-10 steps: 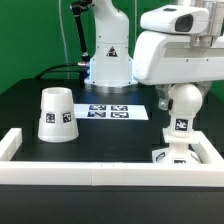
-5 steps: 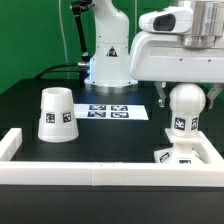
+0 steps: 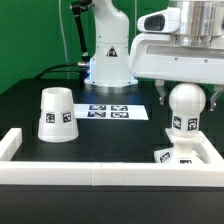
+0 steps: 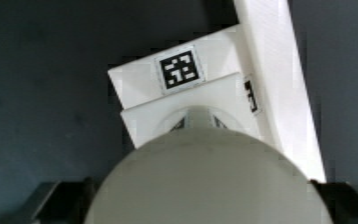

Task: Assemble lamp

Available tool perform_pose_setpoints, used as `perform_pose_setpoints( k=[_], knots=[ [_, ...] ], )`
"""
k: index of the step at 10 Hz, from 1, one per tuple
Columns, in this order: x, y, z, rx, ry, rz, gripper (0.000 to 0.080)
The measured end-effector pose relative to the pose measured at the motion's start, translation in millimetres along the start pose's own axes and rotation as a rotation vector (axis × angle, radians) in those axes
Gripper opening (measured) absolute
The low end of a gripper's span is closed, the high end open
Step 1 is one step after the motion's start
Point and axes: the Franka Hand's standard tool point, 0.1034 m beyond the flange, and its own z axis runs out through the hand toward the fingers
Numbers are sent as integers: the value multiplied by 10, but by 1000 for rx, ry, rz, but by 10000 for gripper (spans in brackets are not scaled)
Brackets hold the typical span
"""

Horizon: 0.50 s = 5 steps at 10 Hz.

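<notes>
The bulb stands upright on the flat square base at the exterior view's right, just inside the white rail's corner. My gripper hangs over it, closed on the ball head, with one finger against each side. In the wrist view the ball head fills the foreground, the dark fingers flank it, and the base with its tag lies beyond. The tapered shade stands mouth-down, alone, at the exterior view's left.
The marker board lies flat in the middle of the black table. A long white rail runs along the front with short returns at both ends. The arm's white pedestal stands behind the board.
My gripper has turned about the upright axis at about the same height. The bulb has turned with it, and the jaws kept the same width.
</notes>
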Motion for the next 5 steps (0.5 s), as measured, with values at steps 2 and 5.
perform_pose_setpoints(
  k=[2,5],
  knots=[
    [-2,-4,0,11,-7,168,579],
    [-7,-12,-4,38,-44,505,579]
  ],
)
